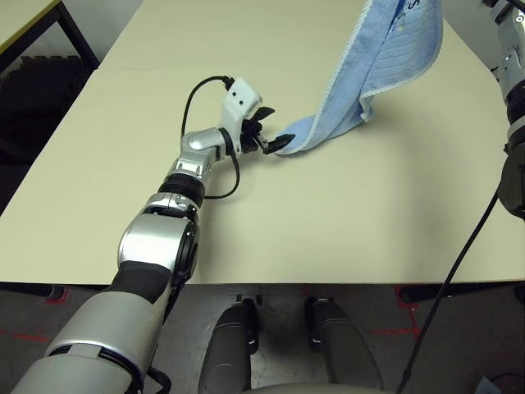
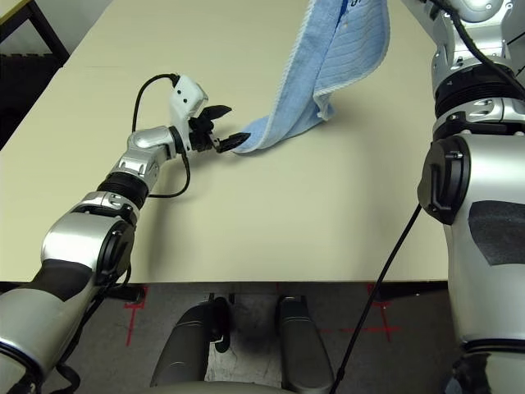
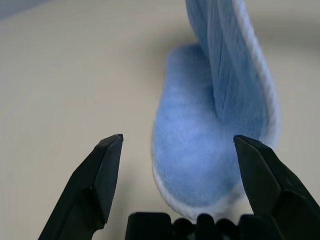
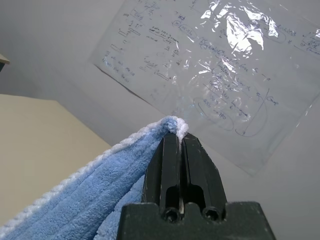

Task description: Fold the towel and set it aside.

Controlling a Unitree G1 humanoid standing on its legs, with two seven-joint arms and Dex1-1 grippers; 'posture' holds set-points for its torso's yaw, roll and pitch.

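The towel (image 1: 385, 61) is not folded yet. It hangs from the upper right of the left eye view and comes down in a long blue strip to the table (image 1: 271, 213). Its low end curls onto the table near the middle of that frame.

The right gripper (image 4: 175, 137) has its two black fingers pressed tight together on a top corner of the towel, with a bit of the white edge poking out above the tips. It holds that corner high in the air.

The left gripper (image 1: 267, 135) sits left of the middle in the left eye view, right at the low end of the towel. Its fingers are spread wide. In the left wrist view the low blue end lies between the two open fingers, but they have not closed on it.

So I think the job is just at the start. The low end must be grabbed, then the towel must be folded, then put to one side. None of that is done.

Some things are hard to see. The top of the towel and the right gripper are cut off by the top edge of both eye views. Only a bit of dark print shows up there. I cannot tell if the left fingers touch the cloth. I also cannot tell if the hanging part is flat or twisted.
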